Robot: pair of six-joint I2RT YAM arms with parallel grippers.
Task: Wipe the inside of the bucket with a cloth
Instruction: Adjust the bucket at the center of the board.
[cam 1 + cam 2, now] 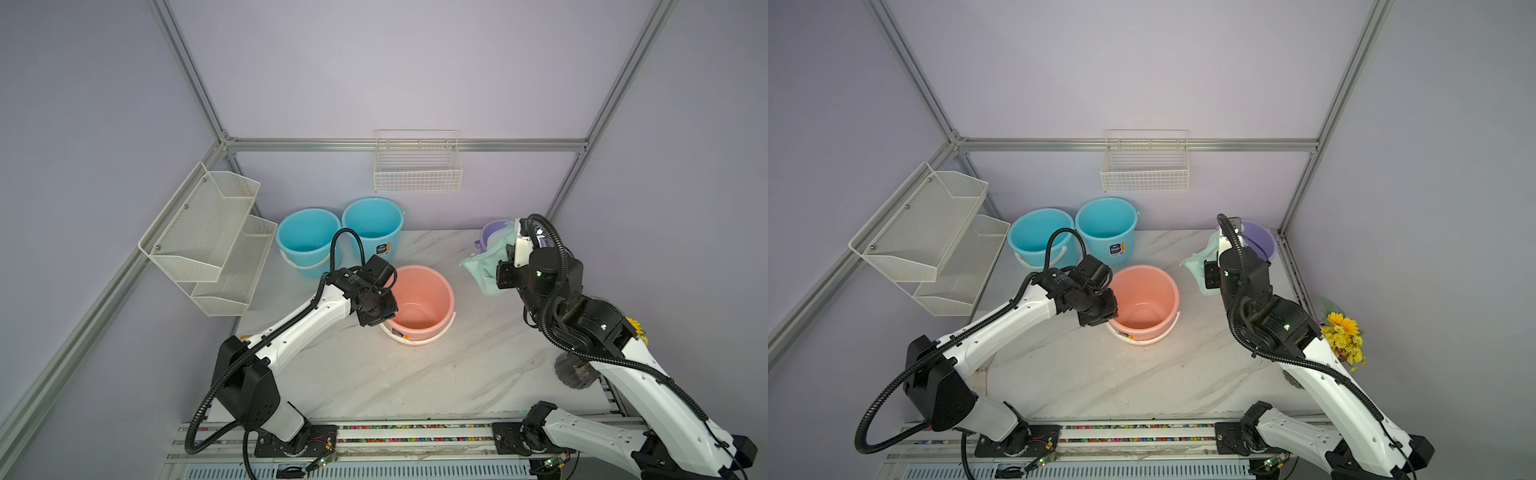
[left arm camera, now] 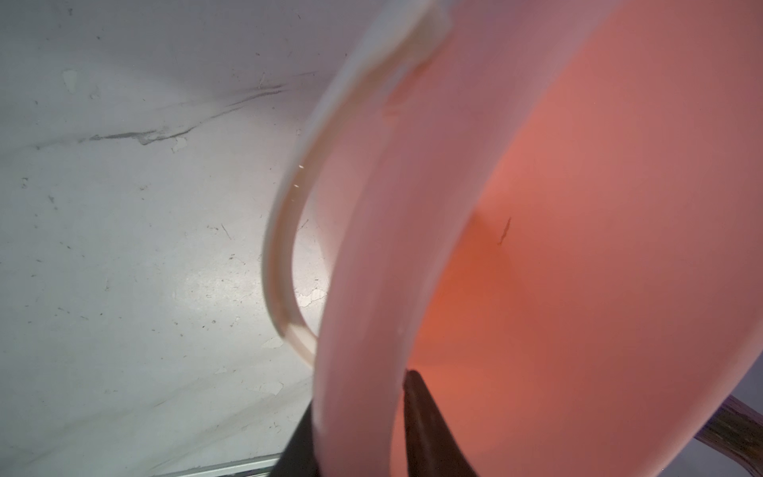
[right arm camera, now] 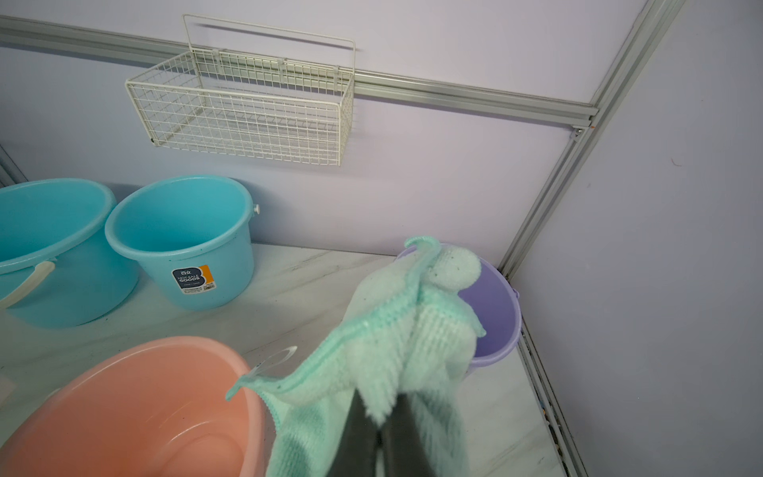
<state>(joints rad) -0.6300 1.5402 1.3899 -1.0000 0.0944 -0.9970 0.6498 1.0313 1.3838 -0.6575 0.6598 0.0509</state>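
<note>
The bucket (image 1: 424, 303) is salmon-pink with a white handle and stands upright mid-table, seen in both top views (image 1: 1144, 303). My left gripper (image 1: 384, 318) is at its near-left rim. In the left wrist view the bucket's wall (image 2: 578, 247) runs between the jaws: one dark finger (image 2: 421, 413) lies inside and the other outside, and the left gripper (image 2: 359, 396) is closing on the rim. The mint-green cloth (image 1: 482, 266) hangs above the table to the right of the bucket, bunched in my shut right gripper (image 3: 380, 413). The cloth (image 3: 392, 342) drapes over both fingers.
Two blue buckets (image 1: 307, 237) (image 1: 372, 222) stand behind the pink one. A purple bucket (image 1: 1260, 241) sits in the back right corner behind the cloth. A wire basket (image 1: 417, 174) hangs on the back wall and a mesh shelf (image 1: 208, 237) on the left. Yellow flowers (image 1: 1343, 336) stand at the right edge.
</note>
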